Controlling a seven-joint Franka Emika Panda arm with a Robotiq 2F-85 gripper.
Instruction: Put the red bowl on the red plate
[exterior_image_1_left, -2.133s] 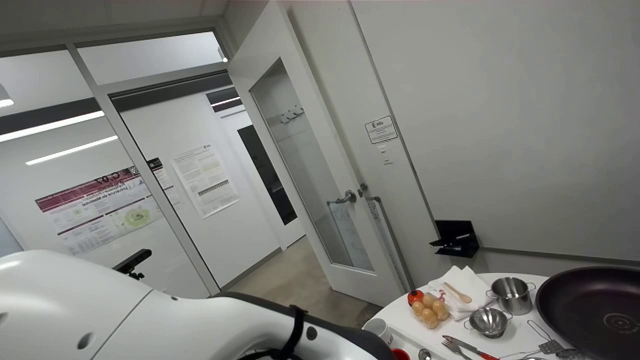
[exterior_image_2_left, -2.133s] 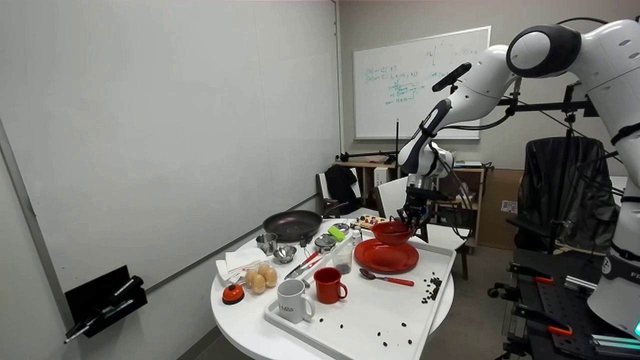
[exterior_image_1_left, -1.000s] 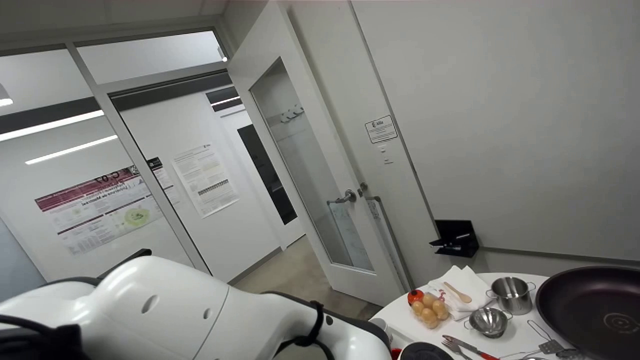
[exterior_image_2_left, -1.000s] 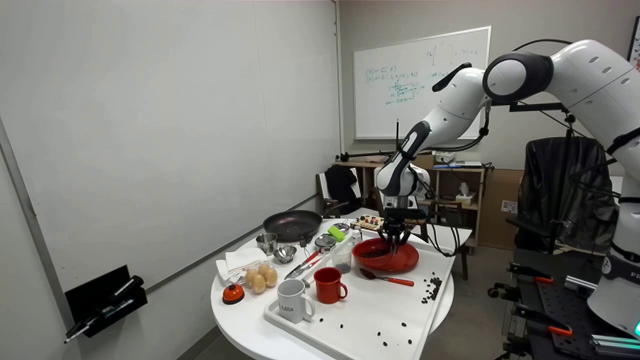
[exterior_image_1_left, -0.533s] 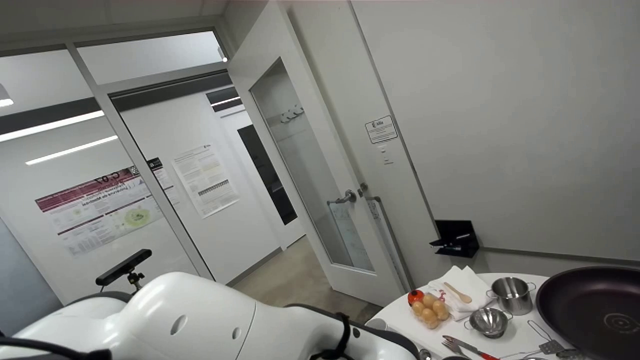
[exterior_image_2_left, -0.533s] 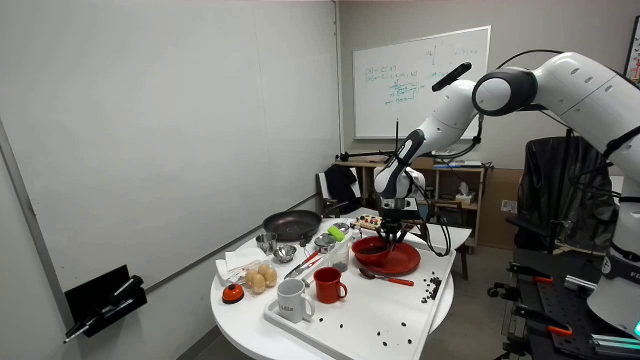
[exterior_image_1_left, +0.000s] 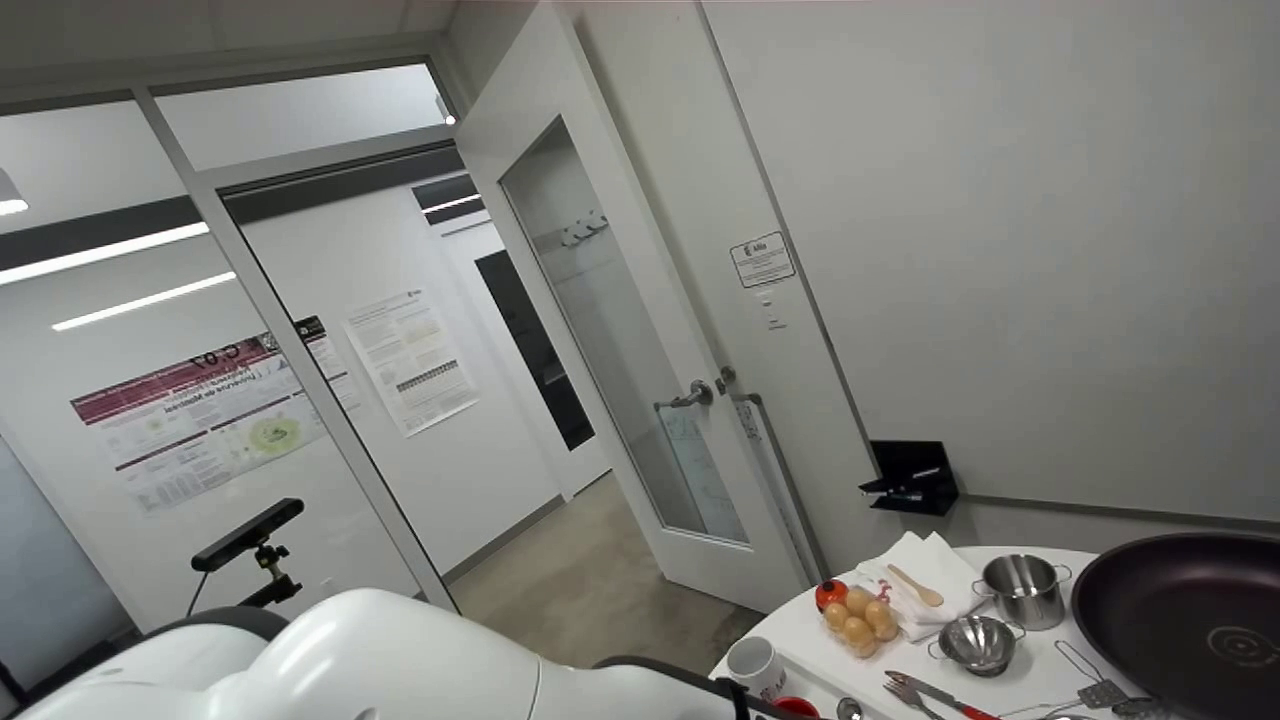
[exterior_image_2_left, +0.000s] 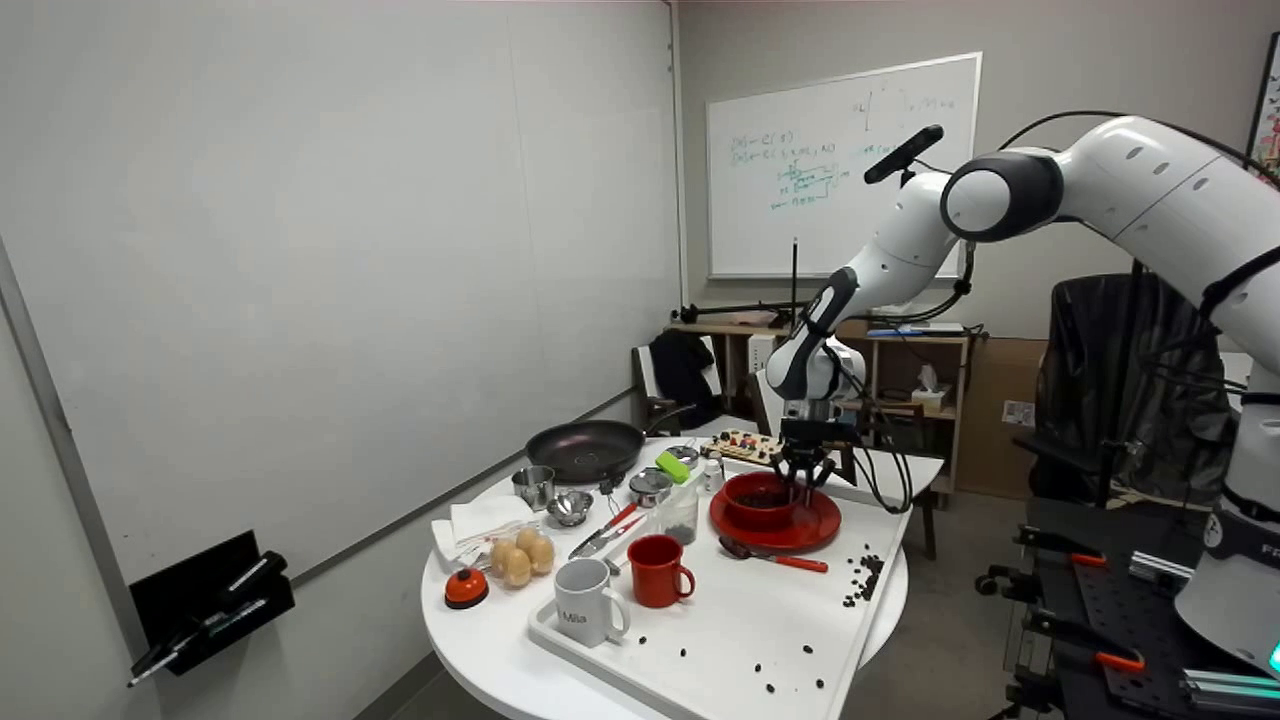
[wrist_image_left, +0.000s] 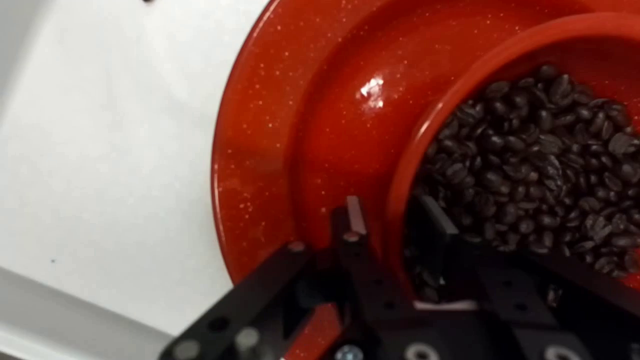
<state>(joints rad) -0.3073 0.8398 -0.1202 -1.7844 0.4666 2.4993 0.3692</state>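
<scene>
The red bowl (exterior_image_2_left: 758, 514), holding dark beans, sits upright on the red plate (exterior_image_2_left: 805, 535) in an exterior view, off toward the plate's left side. In the wrist view the bowl's rim (wrist_image_left: 422, 134) is at the right and the plate (wrist_image_left: 257, 145) spreads out left of it. My gripper (exterior_image_2_left: 803, 482) is at the bowl's right-hand rim. In the wrist view the gripper (wrist_image_left: 395, 217) is open, one finger outside the rim over the plate and one inside over the beans, with gaps beside the rim. Bowl and plate are not visible in an exterior view where the arm fills the bottom.
The plate stands on a white tray (exterior_image_2_left: 735, 625). Near it are a red-handled spoon (exterior_image_2_left: 795, 563), a clear container (exterior_image_2_left: 680, 522), a red mug (exterior_image_2_left: 656, 572), a grey-white mug (exterior_image_2_left: 584, 602) and loose beans (exterior_image_2_left: 868, 575). A black pan (exterior_image_2_left: 585, 450) stands at the back left.
The bowl was held tilted above the plate's back, then came left and down; now it sits level on the plate. The gripper has opened around its rim and shifted slightly right.
</scene>
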